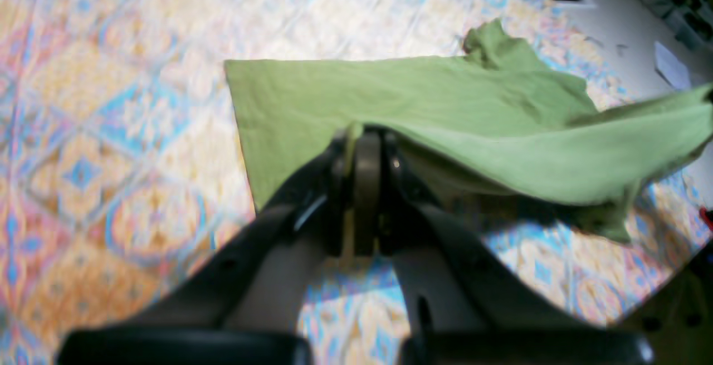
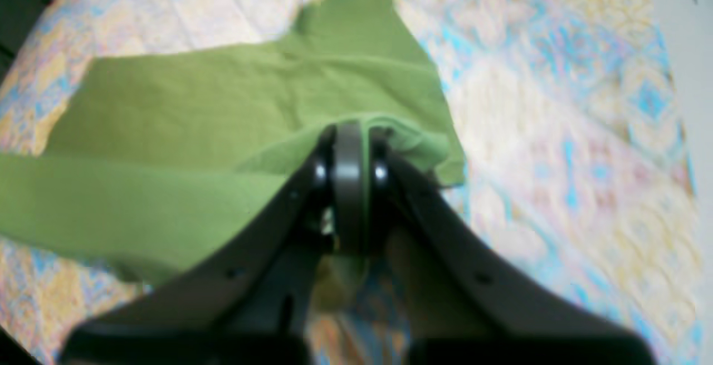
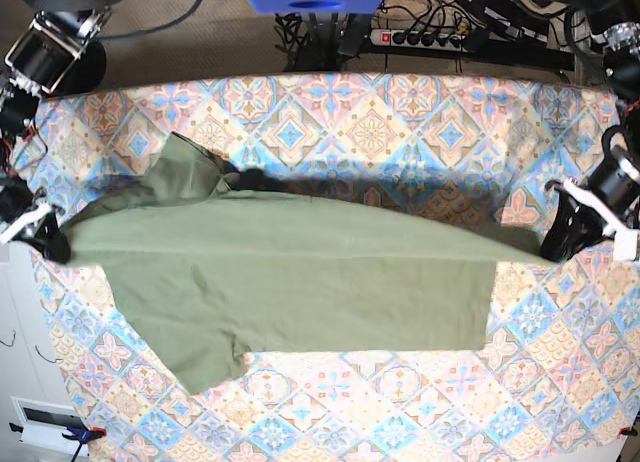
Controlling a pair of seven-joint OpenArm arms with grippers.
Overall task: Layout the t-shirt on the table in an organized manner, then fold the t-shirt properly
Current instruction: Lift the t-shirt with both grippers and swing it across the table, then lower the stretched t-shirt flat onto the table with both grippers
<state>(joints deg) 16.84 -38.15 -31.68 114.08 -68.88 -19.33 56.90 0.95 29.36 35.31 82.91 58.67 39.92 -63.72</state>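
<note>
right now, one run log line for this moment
stage: laying out | left tool: shut on t-shirt | right tool: shut on t-shirt | shirt edge lifted

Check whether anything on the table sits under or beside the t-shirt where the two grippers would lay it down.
Nothing visible does. The left gripper and right gripper are each shut on an edge of the t-shirt, stretched between them. The table around it shows only its patterned cloth; what lies beneath the fabric is hidden.

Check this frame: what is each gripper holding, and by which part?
Both hold the t-shirt. The left gripper and the right gripper are each shut on an edge of the fabric at opposite ends, stretching it above the table.
</note>
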